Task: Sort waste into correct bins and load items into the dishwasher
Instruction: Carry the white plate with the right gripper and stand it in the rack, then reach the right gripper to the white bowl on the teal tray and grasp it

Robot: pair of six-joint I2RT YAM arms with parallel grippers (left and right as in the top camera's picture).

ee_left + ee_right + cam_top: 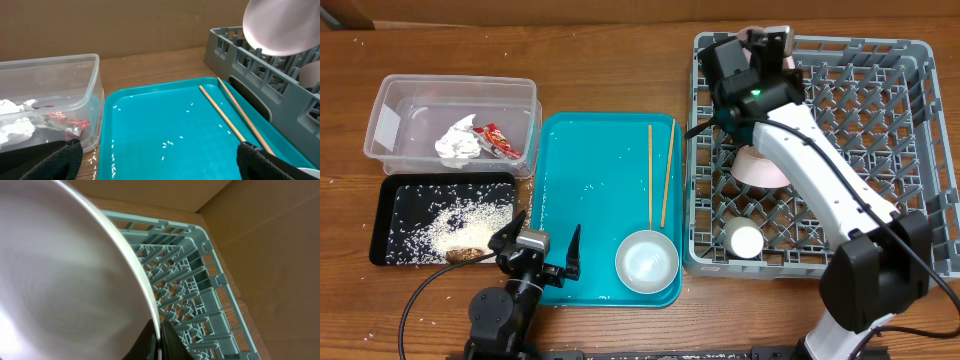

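Note:
My right gripper is shut on the rim of the pale round plate, holding it on edge over the back left of the grey dish rack. In the rack sit the pink bowl and the white cup. My left gripper is open and empty over the teal tray's front left corner. The two chopsticks and the white bowl lie on the teal tray. The napkin and red wrapper are in the clear tub. Rice and the brown scrap lie in the black tray.
A few rice grains lie scattered on the teal tray and on the table beside it. The tub and the black tray stand left of the teal tray, and the rack stands right of it. A cardboard wall rises behind the table.

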